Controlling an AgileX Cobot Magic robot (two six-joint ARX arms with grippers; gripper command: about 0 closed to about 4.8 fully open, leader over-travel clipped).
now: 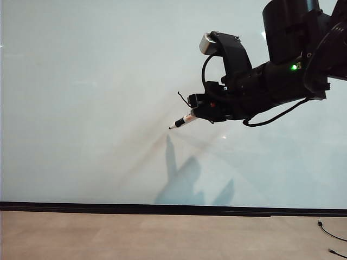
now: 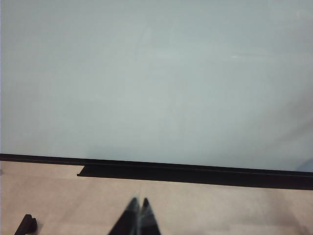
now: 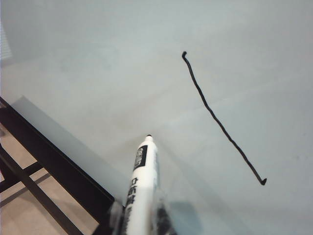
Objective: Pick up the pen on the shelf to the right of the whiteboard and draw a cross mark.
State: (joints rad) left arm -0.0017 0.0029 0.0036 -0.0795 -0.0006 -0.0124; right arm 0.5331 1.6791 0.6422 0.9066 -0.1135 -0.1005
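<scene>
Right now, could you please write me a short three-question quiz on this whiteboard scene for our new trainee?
1. True or false: the right gripper holds the pen.
2. How many strokes of the cross mark are on the whiteboard in the right wrist view? A) none B) one C) two
3. Fill in: the left gripper, low in front of the board, is ____.

Key:
1. True; its jaws are shut on the pen's body and the tip points at the board.
2. B; one wavy black stroke shows, with no crossing line.
3. Shut; its fingertips meet and hold nothing.
</scene>
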